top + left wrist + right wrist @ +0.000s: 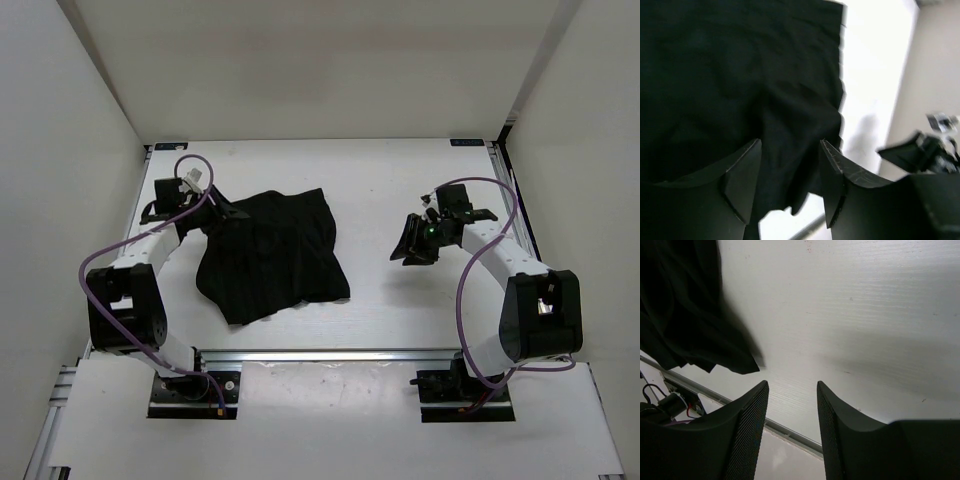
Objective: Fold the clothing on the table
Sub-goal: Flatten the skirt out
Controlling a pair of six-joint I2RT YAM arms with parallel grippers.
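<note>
The clothing (272,255) is a black pleated garment lying rumpled on the white table (400,170), left of centre. My left gripper (228,212) hovers at its upper left edge, open. In the left wrist view the fabric (740,75) fills the picture behind the left gripper (790,150), and nothing is pinched between the fingers. My right gripper (410,245) is open over bare table, a short way right of the garment. The right wrist view has the right gripper (791,390) empty, with a corner of the clothing (685,315) at the upper left.
An aluminium rail (330,354) runs along the near edge of the table, also seen as a rail (790,432) in the right wrist view. White walls (70,120) close the left, back and right sides. Purple cables (100,262) loop off both arms.
</note>
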